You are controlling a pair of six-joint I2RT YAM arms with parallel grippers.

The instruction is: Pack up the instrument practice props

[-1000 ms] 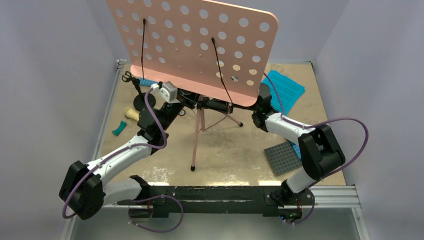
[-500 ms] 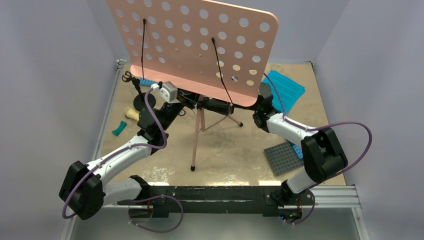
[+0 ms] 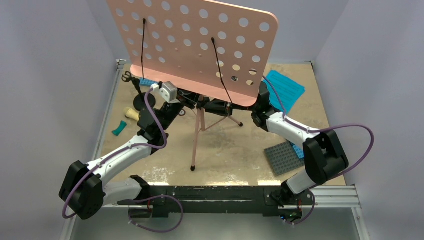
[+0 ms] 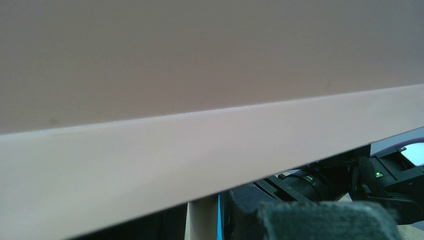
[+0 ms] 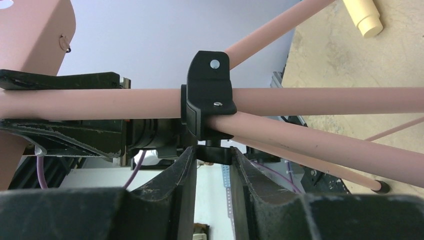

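The pink music stand (image 3: 197, 132) stands mid-table on its tripod, its hole-dotted board (image 3: 195, 45) tilted over both grippers. My left gripper (image 3: 192, 103) is shut on the stand's pole (image 4: 202, 220) just under the board's shelf (image 4: 150, 165). My right gripper (image 5: 212, 155) is shut on the small black knob (image 5: 215, 153) under the stand's black collar (image 5: 207, 95). The cyan sheet-music pages (image 3: 285, 89) lie at the back right. The cream toy microphone (image 3: 131, 114) lies at the left. The black round-based mic stand (image 3: 149, 98) stands behind it.
A teal brick (image 3: 119, 129) lies near the left edge. A grey studded baseplate (image 3: 282, 157) lies front right with a blue one (image 3: 298, 150) beside it. Another blue baseplate (image 3: 146, 81) shows at the back left. Grey walls close in the table.
My right arm's elbow has shifted slightly right and its wrist has edged up towards the board. The left arm and the stand have not visibly moved.
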